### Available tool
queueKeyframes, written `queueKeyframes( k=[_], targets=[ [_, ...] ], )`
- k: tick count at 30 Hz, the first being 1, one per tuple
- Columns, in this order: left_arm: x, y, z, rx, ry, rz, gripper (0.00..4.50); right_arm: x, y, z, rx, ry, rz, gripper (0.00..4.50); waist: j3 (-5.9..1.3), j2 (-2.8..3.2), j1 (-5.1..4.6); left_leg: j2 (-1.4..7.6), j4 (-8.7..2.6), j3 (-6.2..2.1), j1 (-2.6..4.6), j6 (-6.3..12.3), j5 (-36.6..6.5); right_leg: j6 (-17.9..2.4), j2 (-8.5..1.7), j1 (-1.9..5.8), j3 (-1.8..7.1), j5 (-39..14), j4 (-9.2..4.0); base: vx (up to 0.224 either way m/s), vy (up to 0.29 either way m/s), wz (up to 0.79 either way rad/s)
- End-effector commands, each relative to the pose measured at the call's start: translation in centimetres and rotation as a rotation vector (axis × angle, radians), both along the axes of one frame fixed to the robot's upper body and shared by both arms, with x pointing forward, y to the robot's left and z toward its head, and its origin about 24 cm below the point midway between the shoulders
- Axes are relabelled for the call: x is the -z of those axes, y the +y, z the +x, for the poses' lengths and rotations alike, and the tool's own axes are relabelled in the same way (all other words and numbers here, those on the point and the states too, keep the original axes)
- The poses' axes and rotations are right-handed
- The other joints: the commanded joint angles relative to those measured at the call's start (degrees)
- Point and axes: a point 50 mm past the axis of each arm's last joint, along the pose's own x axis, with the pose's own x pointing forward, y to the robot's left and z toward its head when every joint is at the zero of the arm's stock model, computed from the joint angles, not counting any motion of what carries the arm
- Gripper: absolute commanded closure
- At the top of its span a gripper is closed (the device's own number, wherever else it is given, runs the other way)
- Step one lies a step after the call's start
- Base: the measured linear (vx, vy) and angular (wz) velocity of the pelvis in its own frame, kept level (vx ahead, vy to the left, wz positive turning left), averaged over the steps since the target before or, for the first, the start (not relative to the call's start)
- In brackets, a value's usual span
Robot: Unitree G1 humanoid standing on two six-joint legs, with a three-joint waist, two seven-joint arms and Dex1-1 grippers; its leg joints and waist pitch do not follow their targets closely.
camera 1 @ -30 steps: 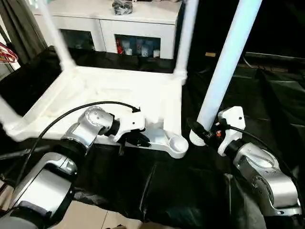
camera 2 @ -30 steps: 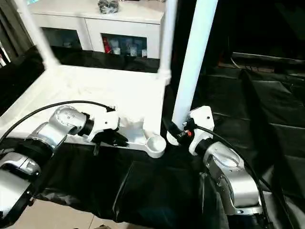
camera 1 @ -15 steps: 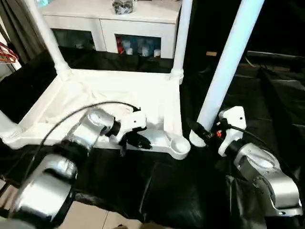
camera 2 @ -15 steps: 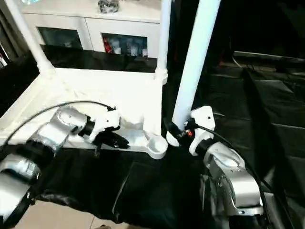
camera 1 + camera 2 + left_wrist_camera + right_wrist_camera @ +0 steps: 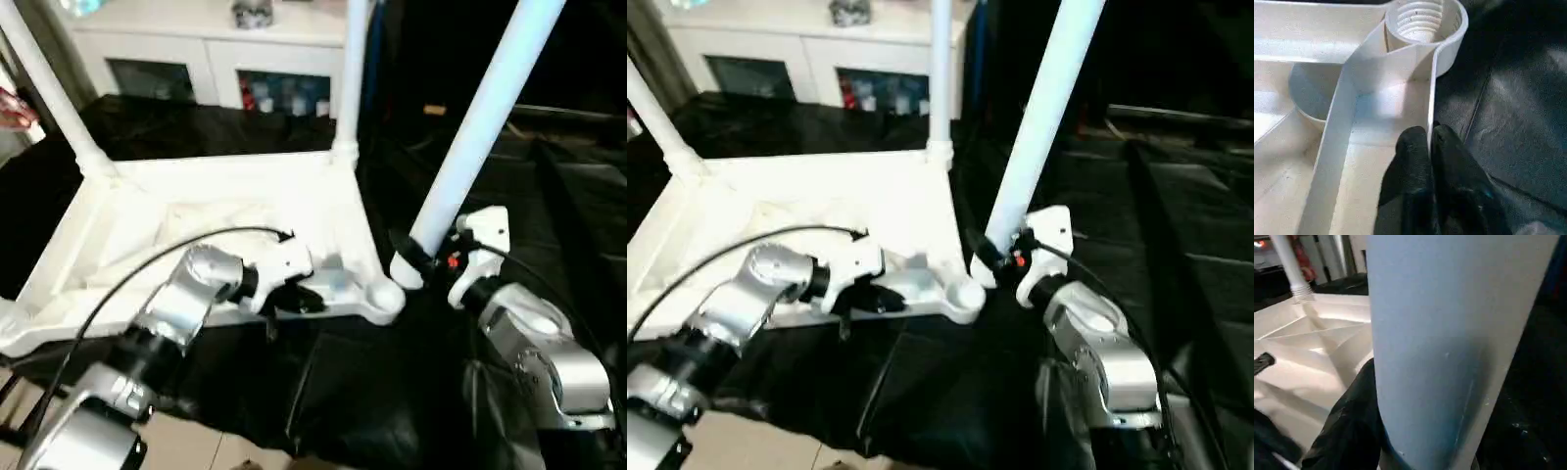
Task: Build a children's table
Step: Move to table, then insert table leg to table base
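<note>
The white table top lies upside down on black cloth, ribs up. Two legs stand in its far corner sockets, one at the left and one at the right. The near right socket is empty, and its thread is plain in the left wrist view. My left gripper is shut on the near rim wall, just short of that socket. My right gripper is shut on the flared lower end of a loose leg, which leans up to the right beside the socket.
A white cabinet with glass doors stands behind the table top. Black cloth covers the floor around it. A black cable arcs over my left forearm. Bare floor lies at the near edge.
The table top has turned: its far end swung left and its near right socket moved right, closer to the held leg, my left gripper moving with it. The held leg leans more to the right.
</note>
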Motion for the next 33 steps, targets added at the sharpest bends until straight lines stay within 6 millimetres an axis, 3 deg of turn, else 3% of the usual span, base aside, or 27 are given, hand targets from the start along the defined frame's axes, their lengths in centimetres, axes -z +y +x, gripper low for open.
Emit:
queueKeyframes(
  k=[1,6,8,9,12,13,16,18,24,30,33],
  targets=[
    [0.3,-0.3,0.1,-0.011,0.011,-0.013,3.92,-0.6,0.2,0.2,-0.022,-0.021,-0.001,2.59,-3.52,-0.65,0.12,3.34,-3.91,-1.04,0.32,3.09,-2.22,-13.98,-5.00,2.93,2.77,2.54,-3.57,0.000,0.000,0.00],
    [0.3,-0.6,0.4,-0.039,-0.008,-0.018,3.76,-0.6,0.2,0.3,-0.019,-0.022,0.001,2.59,-3.42,-0.86,0.15,3.33,-3.97,-0.96,0.20,2.90,-3.16,-13.62,-5.11,3.04,2.80,1.34,-3.79,0.000,0.000,0.00],
    [0.6,-0.3,0.5,-0.039,-0.006,0.005,3.76,-0.6,0.2,0.4,-0.019,-0.023,-0.001,2.59,-3.40,-0.82,0.16,3.36,-4.01,-0.96,0.26,2.71,-3.41,-13.39,-5.09,2.98,2.77,0.29,-3.89,0.000,0.000,0.00],
    [0.7,-0.2,0.5,-0.041,-0.003,0.013,3.76,-0.6,0.2,0.4,-0.019,-0.024,-0.002,2.59,-3.36,-0.37,0.13,3.32,-4.01,-1.02,0.21,2.52,-3.49,-13.22,-5.05,2.95,2.79,-0.03,-3.89,0.000,0.000,0.00],
    [0.8,0.3,0.6,-0.048,0.009,0.024,3.76,-0.6,0.2,0.4,-0.019,-0.025,-0.003,2.59,-3.48,-0.57,0.06,3.40,-4.01,-1.03,0.31,2.31,-3.12,-13.21,-5.05,2.99,2.79,1.30,-3.79,0.000,0.000,0.00],
    [0.7,0.4,0.6,-0.044,0.014,0.021,4.03,-0.6,0.2,0.4,-0.020,-0.025,-0.003,2.59,-3.47,-0.56,0.06,3.41,-4.01,-1.03,0.32,2.31,-3.11,-13.33,-5.02,2.96,2.78,1.49,-3.76,0.000,0.000,0.00],
    [0.6,0.6,0.6,-0.044,0.018,0.004,4.09,-0.5,0.2,0.4,-0.022,-0.025,-0.004,2.59,-3.44,-0.60,0.08,3.40,-4.02,-0.99,0.30,2.35,-3.31,-13.69,-5.08,2.98,2.78,1.56,-3.73,0.000,0.000,0.00],
    [0.6,0.7,0.6,-0.049,0.015,-0.006,4.42,-0.5,0.3,0.4,-0.036,-0.020,-0.004,2.59,-3.46,-0.66,0.07,3.41,-4.00,-1.00,0.25,2.46,-3.21,-13.79,-5.09,3.06,2.77,1.77,-3.70,0.000,0.000,0.00],
    [0.6,0.8,0.5,-0.051,0.041,-0.056,4.50,0.0,1.2,0.2,-0.154,0.029,-0.035,2.59,-3.64,-0.66,-0.09,3.33,-3.73,-0.97,0.16,3.42,-1.48,-14.48,-5.01,3.22,2.73,5.26,-3.32,0.000,0.000,0.00],
    [0.6,0.6,0.4,-0.064,0.053,-0.109,4.50,-0.2,1.6,0.4,-0.225,0.061,-0.036,2.59,-3.52,-0.68,-0.02,3.41,-3.81,-0.93,0.23,3.29,-2.77,-14.70,-5.07,3.20,2.71,2.45,-3.59,0.000,0.000,0.00],
    [0.7,0.5,0.5,-0.078,0.044,-0.107,4.50,0.1,1.6,0.4,-0.253,0.082,-0.066,2.59,-3.64,-0.65,0.03,3.43,-3.70,-0.94,0.20,3.46,-1.60,-14.74,-5.06,3.22,2.74,3.97,-3.36,0.000,0.000,0.00]
  ],
)
